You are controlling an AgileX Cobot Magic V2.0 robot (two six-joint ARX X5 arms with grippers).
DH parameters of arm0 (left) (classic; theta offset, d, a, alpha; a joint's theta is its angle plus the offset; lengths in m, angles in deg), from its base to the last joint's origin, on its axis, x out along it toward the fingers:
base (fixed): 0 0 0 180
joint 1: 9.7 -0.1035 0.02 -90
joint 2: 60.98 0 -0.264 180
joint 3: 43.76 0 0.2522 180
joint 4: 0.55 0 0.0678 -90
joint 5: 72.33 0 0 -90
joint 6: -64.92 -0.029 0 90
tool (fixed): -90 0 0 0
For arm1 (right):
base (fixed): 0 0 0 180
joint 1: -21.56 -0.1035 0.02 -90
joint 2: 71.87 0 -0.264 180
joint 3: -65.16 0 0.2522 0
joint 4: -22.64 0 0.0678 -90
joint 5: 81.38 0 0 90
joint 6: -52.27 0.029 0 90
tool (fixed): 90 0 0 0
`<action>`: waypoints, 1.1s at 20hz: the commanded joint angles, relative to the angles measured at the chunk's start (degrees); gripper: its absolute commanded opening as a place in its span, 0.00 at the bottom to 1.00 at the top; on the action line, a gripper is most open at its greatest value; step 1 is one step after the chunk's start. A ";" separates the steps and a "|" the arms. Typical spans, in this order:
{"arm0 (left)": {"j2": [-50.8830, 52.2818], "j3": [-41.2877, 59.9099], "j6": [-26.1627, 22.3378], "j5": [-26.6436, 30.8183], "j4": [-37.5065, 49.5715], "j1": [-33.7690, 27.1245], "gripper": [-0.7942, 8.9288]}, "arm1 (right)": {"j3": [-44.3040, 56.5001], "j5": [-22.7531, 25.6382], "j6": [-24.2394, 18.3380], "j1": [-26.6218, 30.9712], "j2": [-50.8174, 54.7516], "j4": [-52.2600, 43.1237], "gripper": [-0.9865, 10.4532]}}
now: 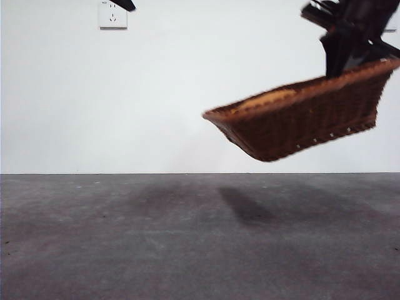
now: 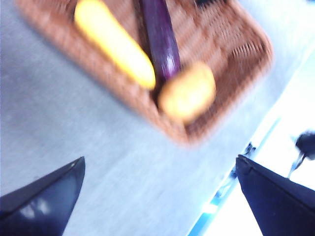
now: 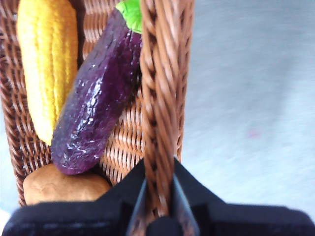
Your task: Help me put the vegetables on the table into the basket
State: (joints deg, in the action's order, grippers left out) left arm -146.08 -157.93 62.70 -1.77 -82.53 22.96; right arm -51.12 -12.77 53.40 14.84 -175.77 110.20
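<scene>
Wall socket (image 1: 112, 15) sits high on the white wall at far left of the front view, with a black tip of the waiting left gripper (image 1: 124, 4) just beside it; in its own wrist view that gripper (image 2: 160, 194) shows both jaws spread wide, nothing between them. Table (image 1: 125, 237) lies bare below, with a dark shadow under the raised load. Basket (image 1: 306, 115) hangs in the air at right, clear of the table and tilted, its right end higher. Inside it lie the corn cob (image 3: 47, 64), the eggplant (image 3: 96, 98) beside it, and the potato (image 3: 61, 186) at their ends, touching the eggplant. Right gripper (image 3: 157, 201) is clamped on the braided rim (image 3: 160, 98) at the basket's high end, one jaw on either side.
</scene>
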 commanded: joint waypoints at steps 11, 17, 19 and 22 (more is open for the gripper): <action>12.28 1.42 3.37 1.95 -7.39 14.99 0.07 | 0.17 -8.39 -8.96 9.49 -16.59 -5.14 0.07; 18.27 1.42 6.58 1.92 -7.41 20.52 0.07 | 0.17 -8.59 -8.87 9.49 -21.55 -10.38 0.07; 20.85 1.42 7.19 3.34 -7.41 20.74 0.07 | 0.17 -6.82 -8.66 9.49 -21.86 -11.28 0.07; 24.15 1.42 8.59 9.51 -7.41 20.74 0.07 | 0.17 -4.07 -8.04 9.49 -21.86 -11.52 0.25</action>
State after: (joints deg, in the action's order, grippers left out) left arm -121.78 -156.94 70.61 7.72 -90.10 43.62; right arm -51.10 -16.83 45.25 24.24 -196.44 99.14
